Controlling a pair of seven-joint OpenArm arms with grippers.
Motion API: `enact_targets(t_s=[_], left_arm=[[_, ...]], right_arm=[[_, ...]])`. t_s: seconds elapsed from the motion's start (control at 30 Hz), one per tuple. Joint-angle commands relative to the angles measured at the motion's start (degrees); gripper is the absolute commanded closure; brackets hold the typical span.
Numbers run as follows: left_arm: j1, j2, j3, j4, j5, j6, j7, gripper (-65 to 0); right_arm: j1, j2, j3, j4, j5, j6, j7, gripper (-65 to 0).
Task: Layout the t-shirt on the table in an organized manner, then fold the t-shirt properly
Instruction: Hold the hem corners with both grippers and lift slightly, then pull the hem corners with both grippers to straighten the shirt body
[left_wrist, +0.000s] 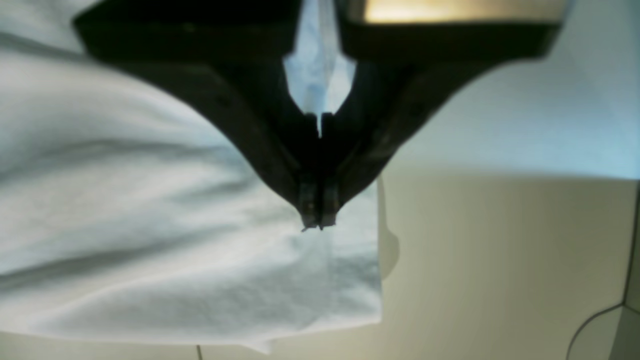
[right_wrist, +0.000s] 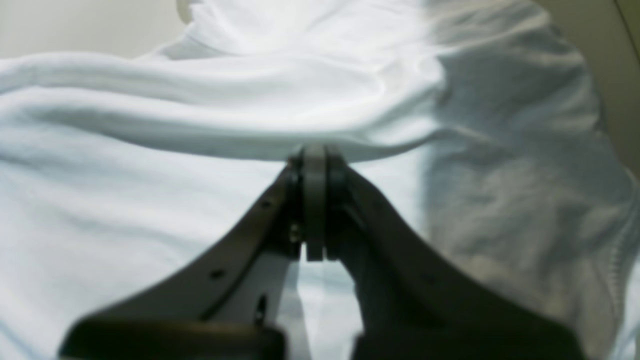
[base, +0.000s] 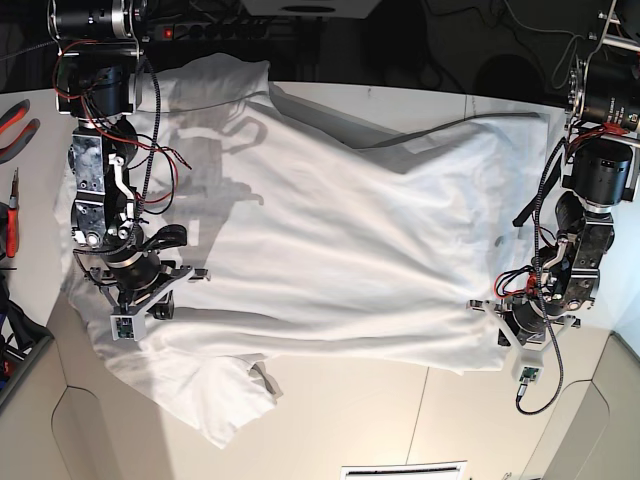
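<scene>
While both wrist views are blurring | t-shirt is lying spread across the table, one sleeve hanging past the near edge | left gripper is shut and empty just above the cloth near a shirt corner | right gripper is shut and empty above the shirt, its tips in view in front of a fold
</scene>
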Motion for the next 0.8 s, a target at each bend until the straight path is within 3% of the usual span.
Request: enact_targets(t_s=[0.0, 0.2, 0.33, 0.47, 0.57, 0.77], left_arm=[[-1.57, -0.74, -0.24, 0.98, -0.26, -0.15, -1.46, 0.0], [-1.40, -0.83, -0.26, 1.05, -0.28, -0.15, -1.44, 0.0], [1.86, -0.83, -3.63, 5.27, -0.33, -0.48, -1.46, 0.0], [8.83, -0.81, -11.56, 16.28, -4.20, -7.74, -0.87, 0.0], [14.34, -0.79, -17.00, 25.11, -10.25, -13.64, 2.64, 0.0], [24.37, -0.81, -24.98, 34.95, -16.33, -19.10, 10.69, 0.0]], right_arm=[[1.27, 0.13, 0.15, 1.14, 0.44, 0.26, 1.55, 0.0], [0.68, 0.15, 0.17, 2.01, 0.44, 0.24, 1.75, 0.0], [-3.65, 0.15, 0.17, 10.21, 0.13, 0.24, 1.77, 0.0], [-9.38, 0.15, 0.17, 21.14, -1.75, 0.24, 1.25, 0.0], [-13.22, 0.17, 0.17, 27.54, -2.58, 0.24, -0.55, 0.0], [-21.40, 0.59, 0.17, 36.15, -2.78, 0.72, -5.42, 0.0]])
